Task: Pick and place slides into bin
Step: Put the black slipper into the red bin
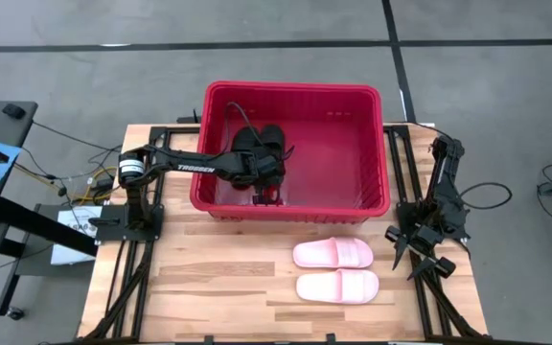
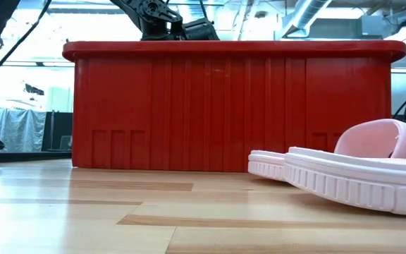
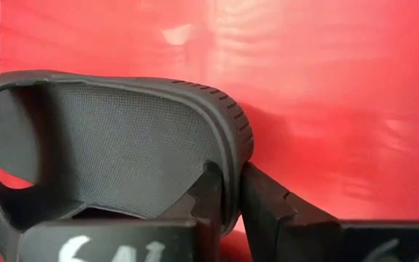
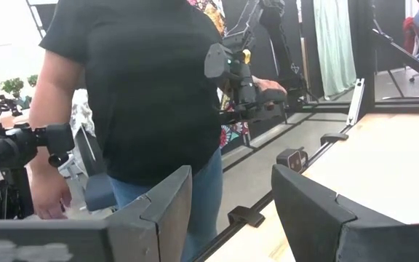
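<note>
High view: the left hand (image 1: 262, 182) is hanging inside the red bin (image 1: 372, 206), its fingers clamped on the sole edge of a black slide (image 3: 122, 138) that is dangling over the bin floor. Two pink slides (image 1: 333, 254) are lying side by side on the surface, long axes crosswise, nearer the parked right hand (image 1: 420, 251), whose fingers are standing apart

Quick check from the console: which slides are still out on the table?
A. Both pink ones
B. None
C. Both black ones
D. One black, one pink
A: the two pink slides lie on the table in front of the bin, while the left gripper holds a black slide inside it.
</note>
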`<control>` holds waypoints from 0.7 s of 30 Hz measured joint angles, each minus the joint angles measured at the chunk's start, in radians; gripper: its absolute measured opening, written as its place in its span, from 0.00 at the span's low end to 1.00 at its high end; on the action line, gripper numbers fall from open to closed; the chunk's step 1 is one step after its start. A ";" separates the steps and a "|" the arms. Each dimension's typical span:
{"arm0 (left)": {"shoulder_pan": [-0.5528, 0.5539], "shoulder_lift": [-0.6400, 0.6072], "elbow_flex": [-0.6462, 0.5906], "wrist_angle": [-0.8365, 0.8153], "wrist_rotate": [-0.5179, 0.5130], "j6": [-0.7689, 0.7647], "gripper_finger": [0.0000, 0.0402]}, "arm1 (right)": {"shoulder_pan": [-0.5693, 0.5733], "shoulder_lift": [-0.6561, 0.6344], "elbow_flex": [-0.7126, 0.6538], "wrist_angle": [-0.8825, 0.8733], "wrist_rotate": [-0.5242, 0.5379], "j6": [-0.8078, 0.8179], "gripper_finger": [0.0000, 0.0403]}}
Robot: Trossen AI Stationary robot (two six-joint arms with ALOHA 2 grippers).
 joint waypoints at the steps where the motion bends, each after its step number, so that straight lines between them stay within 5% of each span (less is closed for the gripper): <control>1: 0.000 0.000 0.000 0.000 0.000 -0.003 0.07 | 0.000 0.000 0.000 0.000 0.000 0.000 0.45; 9: 0.000 0.000 0.000 0.001 0.000 -0.036 0.09 | 0.000 0.000 0.000 0.000 0.000 0.000 0.45; 21: 0.000 0.000 0.000 0.004 0.023 -0.035 0.30 | 0.000 0.000 0.000 0.000 0.000 0.000 0.45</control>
